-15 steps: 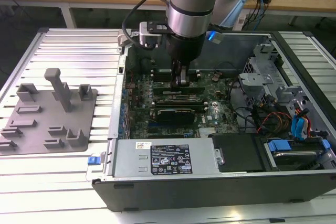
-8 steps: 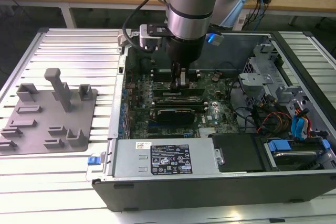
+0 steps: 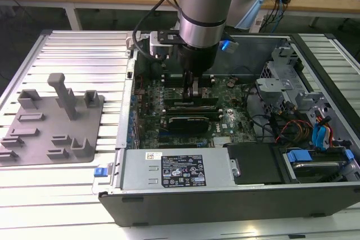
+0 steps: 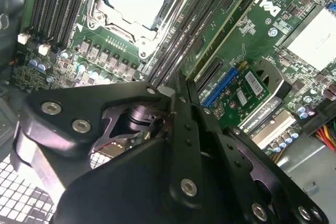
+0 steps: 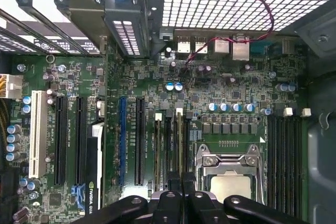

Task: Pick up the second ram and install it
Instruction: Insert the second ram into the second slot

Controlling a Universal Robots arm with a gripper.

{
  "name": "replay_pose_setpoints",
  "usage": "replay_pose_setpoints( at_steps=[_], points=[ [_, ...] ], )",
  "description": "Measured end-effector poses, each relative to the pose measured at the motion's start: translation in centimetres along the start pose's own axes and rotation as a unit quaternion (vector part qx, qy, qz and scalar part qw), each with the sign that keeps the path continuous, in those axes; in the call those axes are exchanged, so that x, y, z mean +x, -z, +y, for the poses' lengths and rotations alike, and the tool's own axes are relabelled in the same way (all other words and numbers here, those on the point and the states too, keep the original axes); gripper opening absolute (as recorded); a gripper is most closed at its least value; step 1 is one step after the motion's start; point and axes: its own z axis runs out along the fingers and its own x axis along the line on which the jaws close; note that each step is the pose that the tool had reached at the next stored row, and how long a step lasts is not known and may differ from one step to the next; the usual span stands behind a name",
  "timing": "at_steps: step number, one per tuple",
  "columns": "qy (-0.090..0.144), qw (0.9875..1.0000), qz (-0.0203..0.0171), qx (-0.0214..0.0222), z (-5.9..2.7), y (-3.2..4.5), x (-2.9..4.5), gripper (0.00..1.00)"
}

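Note:
My gripper (image 3: 194, 95) reaches straight down into the open computer case (image 3: 169, 203), over the memory slots of the green motherboard (image 5: 220, 95). In the first wrist view the second ram (image 5: 181, 145) is held edge-on above a slot, and its near end runs in between my black fingers (image 5: 171, 199). The gripper (image 5: 181, 182) looks shut on that stick. In the second wrist view the fingertips (image 4: 181, 85) meet at the slot row. Another green stick (image 4: 223, 27) sits in the neighbouring slot (image 5: 157, 150).
The silver processor socket (image 5: 228, 174) lies right beside the slots. A dark expansion card (image 3: 188, 122) sits nearer the case front. A grey fixture tray (image 3: 56, 133) rests on the table at the exterior view's left. Drive cages and cables (image 3: 304, 111) fill the case's right side.

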Motion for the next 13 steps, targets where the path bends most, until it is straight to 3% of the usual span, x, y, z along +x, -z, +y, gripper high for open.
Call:
replay_pose_setpoints(
  at_steps=[13],
  points=[
    [-0.008, 1.0, -0.001, 0.0004, -0.65, -1.53, 0.09, 0.09]
  ],
)
